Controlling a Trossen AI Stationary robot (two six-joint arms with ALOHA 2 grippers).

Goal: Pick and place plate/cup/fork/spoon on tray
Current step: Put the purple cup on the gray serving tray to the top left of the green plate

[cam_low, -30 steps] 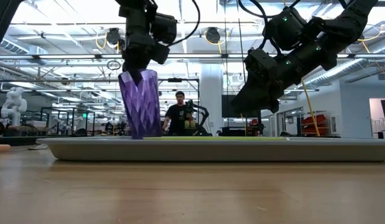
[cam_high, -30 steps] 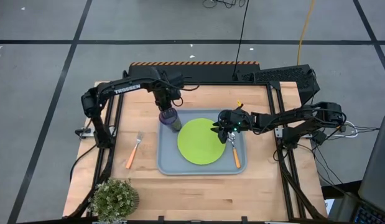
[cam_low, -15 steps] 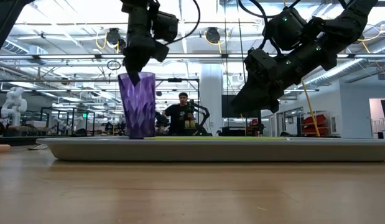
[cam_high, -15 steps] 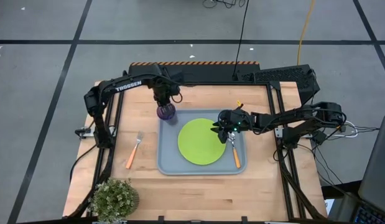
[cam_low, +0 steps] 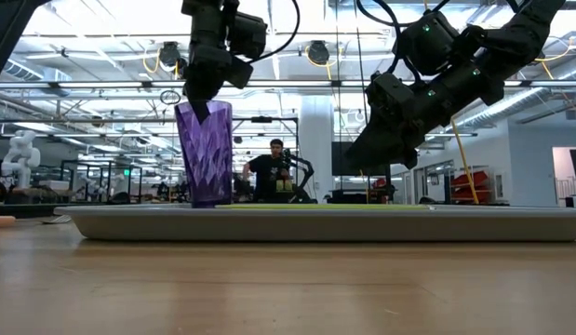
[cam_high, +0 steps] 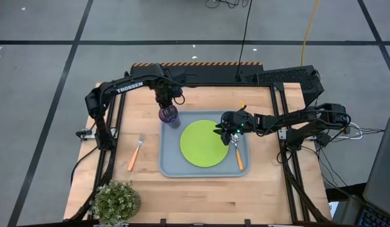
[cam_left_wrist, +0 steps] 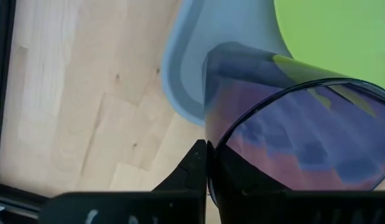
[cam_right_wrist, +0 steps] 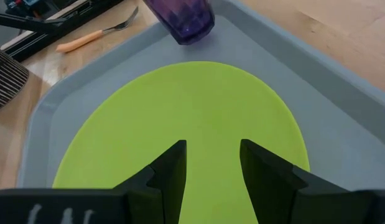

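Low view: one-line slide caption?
Left gripper holds purple cup upright on the tray; right gripper hovers open.

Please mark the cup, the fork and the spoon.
cup (cam_low: 206,154), low view, its faceted purple side wall.
fork (cam_high: 134,160), high view, its orange handle.
spoon (cam_high: 239,161), high view, its orange handle on the tray.

We see the purple cup (cam_high: 169,114) upright in the grey-blue tray's (cam_high: 171,166) far-left corner, beside the lime-green plate (cam_high: 204,143); the spoon (cam_high: 238,157) lies in the tray, the fork (cam_high: 135,152) outside.
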